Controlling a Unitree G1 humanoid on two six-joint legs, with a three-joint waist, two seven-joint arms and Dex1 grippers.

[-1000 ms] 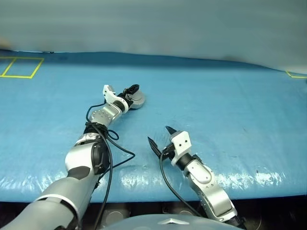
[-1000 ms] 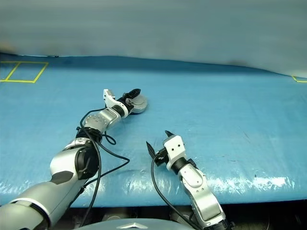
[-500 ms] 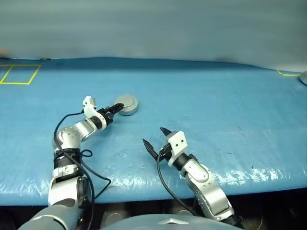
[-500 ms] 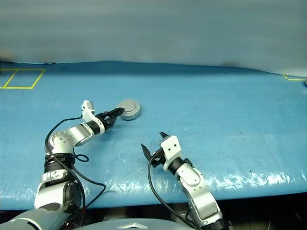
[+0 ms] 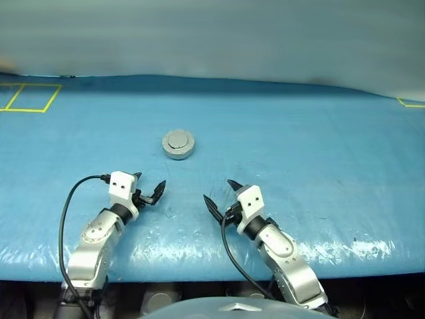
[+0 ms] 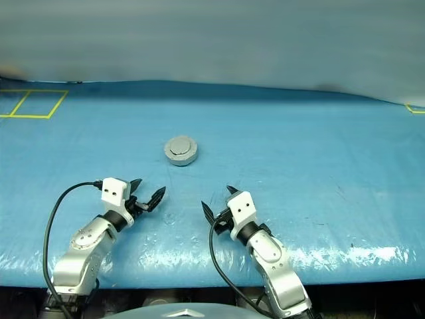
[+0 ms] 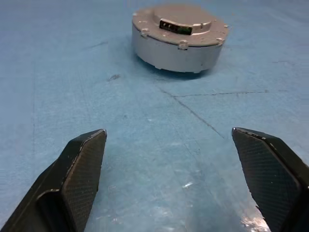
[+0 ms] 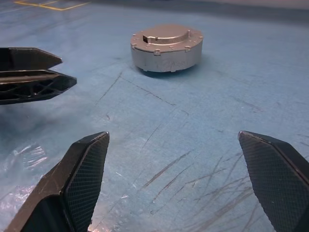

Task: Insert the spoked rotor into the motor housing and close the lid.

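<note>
The motor housing (image 5: pixel 178 145) is a closed grey puck on the blue table, with the lid (image 7: pixel 182 18) lying flat on top of it. The spoked rotor is hidden. My left gripper (image 5: pixel 150 183) hovers open and empty near the table's front edge, short of the housing and slightly to its left. My right gripper (image 5: pixel 218 191) is open and empty beside it, to the right. Both wrist views look across bare table at the housing (image 8: pixel 166 47). The left gripper's black fingers (image 8: pixel 29 79) show from the side in the right wrist view.
A blue sheet (image 5: pixel 299 153) covers the table. Yellow tape squares (image 5: pixel 30 97) lie at the far left and a yellow corner mark (image 5: pixel 410 103) at the far right. A black cable (image 5: pixel 66 206) loops beside my left forearm. The table's front edge (image 5: pixel 199 269) runs just under both arms.
My left arm has pulled back from the housing toward the table's front edge, with its gripper rolling over as it went. The closed housing has shifted a little to the left and toward the table's front edge. The right arm has not moved.
</note>
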